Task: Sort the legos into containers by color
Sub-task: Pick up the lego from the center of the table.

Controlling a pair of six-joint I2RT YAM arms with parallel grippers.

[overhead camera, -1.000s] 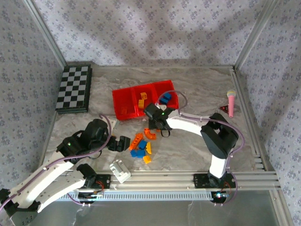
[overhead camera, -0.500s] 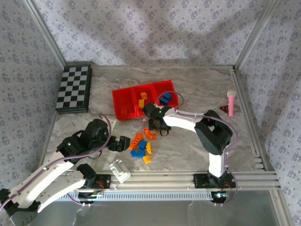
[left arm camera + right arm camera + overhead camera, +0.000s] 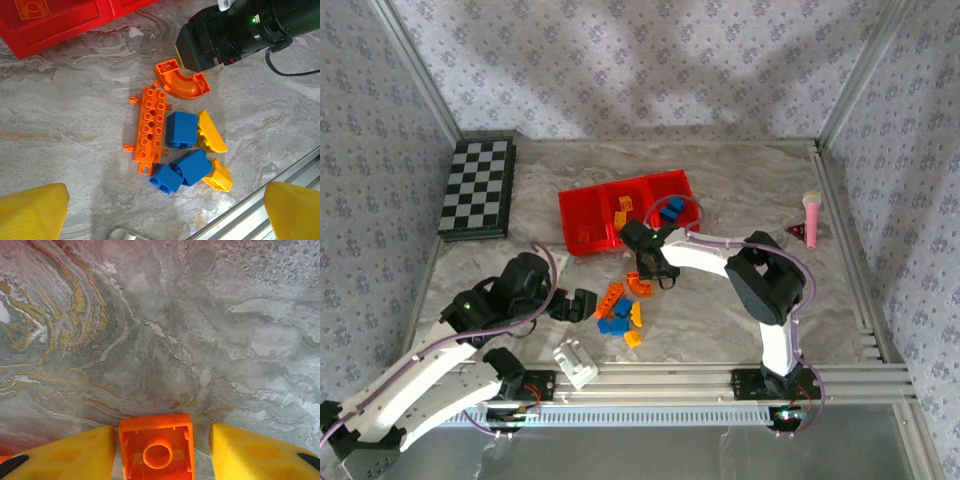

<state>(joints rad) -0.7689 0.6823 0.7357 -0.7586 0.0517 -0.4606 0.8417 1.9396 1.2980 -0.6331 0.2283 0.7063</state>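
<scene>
Right end effector (image 3: 161,436) moved left, straddling glossy orange arch lego (image 3: 181,86).

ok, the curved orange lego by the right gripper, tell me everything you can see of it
The orange arch brick is glossy plastic, a smooth curved span with a squared, hollow end at each tip; one end shows a round tube inside. It rests on the marbled table, outside the bins, open ends facing up, close beside the flat orange plate. The right gripper straddles one end, a yellow finger on either side, with a gap visible on one side.
</scene>
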